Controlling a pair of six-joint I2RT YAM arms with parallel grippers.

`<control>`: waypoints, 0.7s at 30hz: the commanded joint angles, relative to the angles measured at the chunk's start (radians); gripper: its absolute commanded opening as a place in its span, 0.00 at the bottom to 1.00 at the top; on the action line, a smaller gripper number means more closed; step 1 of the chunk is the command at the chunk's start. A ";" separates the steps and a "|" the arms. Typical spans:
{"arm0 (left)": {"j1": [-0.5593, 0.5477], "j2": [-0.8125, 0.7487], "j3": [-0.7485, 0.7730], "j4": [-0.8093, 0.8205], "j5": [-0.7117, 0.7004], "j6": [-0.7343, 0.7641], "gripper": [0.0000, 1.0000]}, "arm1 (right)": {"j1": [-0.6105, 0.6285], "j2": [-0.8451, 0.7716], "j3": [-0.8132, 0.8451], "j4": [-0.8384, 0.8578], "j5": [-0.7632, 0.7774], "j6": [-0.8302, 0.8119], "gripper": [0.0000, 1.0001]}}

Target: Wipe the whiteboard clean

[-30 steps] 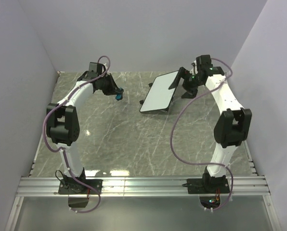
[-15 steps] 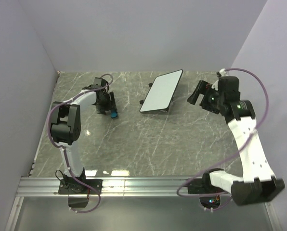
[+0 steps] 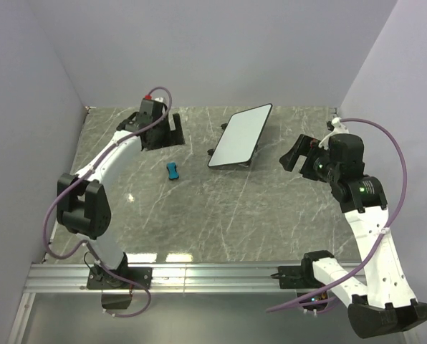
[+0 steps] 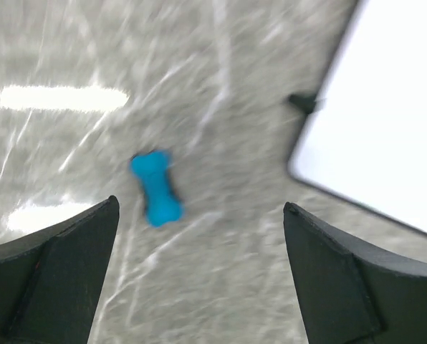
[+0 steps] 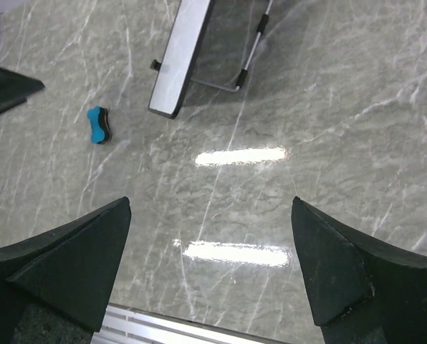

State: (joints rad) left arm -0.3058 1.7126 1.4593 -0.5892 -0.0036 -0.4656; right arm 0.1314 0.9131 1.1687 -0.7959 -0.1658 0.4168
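- Left end effector (image 4: 200, 206) is released: its two dark fingers stand wide apart with nothing between them, hanging over the far left part of the tabletop (image 3: 221, 215).
- Its wrist view is blurred. It looks down on a small blue eraser (image 3: 173, 170) lying flat on the grey marble surface, clear of both fingers.
- Right end effector (image 5: 210, 203) is also released, with its fingers spread wide and empty. It is raised over the right side of the tabletop and faces left.
- Whiteboard (image 3: 241, 136) stands at the far middle of the tabletop, between the two arms. It is propped at a tilt on its stand, and its face looks plain white.
- Eraser sits near the whiteboard's left side, apart from it and not touching.
- Neither end effector touches the whiteboard.
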 commanded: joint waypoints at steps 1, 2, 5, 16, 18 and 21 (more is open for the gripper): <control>0.002 -0.039 0.049 -0.043 0.088 -0.025 0.99 | 0.019 -0.028 0.032 0.049 -0.017 -0.012 1.00; -0.004 -0.088 0.032 -0.028 0.131 -0.034 0.99 | 0.025 -0.025 0.051 0.047 -0.020 0.002 1.00; -0.012 -0.160 0.045 -0.004 0.140 -0.065 0.99 | 0.054 -0.019 0.078 0.060 -0.029 0.007 1.00; -0.018 -0.225 0.182 -0.104 0.155 -0.057 0.99 | 0.097 -0.034 0.072 0.098 -0.060 0.007 1.00; -0.019 -0.255 0.174 -0.101 0.163 -0.062 0.99 | 0.099 -0.042 0.062 0.093 -0.057 0.005 1.00; -0.023 -0.283 0.156 -0.104 0.168 -0.059 0.99 | 0.102 -0.060 0.049 0.095 -0.054 0.002 1.00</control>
State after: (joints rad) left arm -0.3206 1.4899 1.6024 -0.6811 0.1360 -0.5175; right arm 0.2226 0.8848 1.2224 -0.7452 -0.2142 0.4252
